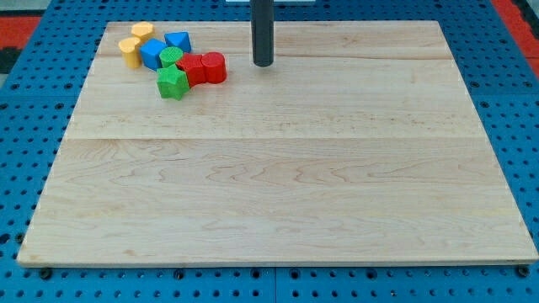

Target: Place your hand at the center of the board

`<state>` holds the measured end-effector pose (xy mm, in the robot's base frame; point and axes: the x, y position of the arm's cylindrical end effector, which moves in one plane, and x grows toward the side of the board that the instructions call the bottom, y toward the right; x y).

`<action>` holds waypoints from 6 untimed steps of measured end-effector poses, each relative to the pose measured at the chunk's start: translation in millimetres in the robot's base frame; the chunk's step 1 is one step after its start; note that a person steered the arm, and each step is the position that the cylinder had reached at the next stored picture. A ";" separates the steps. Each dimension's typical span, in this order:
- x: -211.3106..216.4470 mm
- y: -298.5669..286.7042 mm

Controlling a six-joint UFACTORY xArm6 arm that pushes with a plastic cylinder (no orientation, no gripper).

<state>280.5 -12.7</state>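
Your target is the bare middle of the tabletop (278,160), and nothing lies on it; the wood there is open all the way to the bottom edge and to both side edges. My tip (264,64) sits well short of that spot, close to the top edge and roughly midway along it. There is no gripper on this arm, only the rod, so there is nothing to open or close.

All the blocks are bunched near the top-left corner: a red cylinder (214,66) nearest my tip, a red block (192,69) touching it, a green star-shaped block (172,82), a second green block (171,57), two blue blocks (152,53) (178,40), and two yellow ones (130,50) (141,32).

The risk is small but real: if you swing towards the left edge while travelling, my tip could clip the red cylinder and scatter the cluster. Stopping too early would also leave me nearer the top edge than the centre.
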 end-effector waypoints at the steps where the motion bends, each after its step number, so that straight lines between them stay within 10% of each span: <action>1: -18.5 -20.9; 3: 5.7 -1.1; 4: 86.6 2.8; 6: 130.5 -152.8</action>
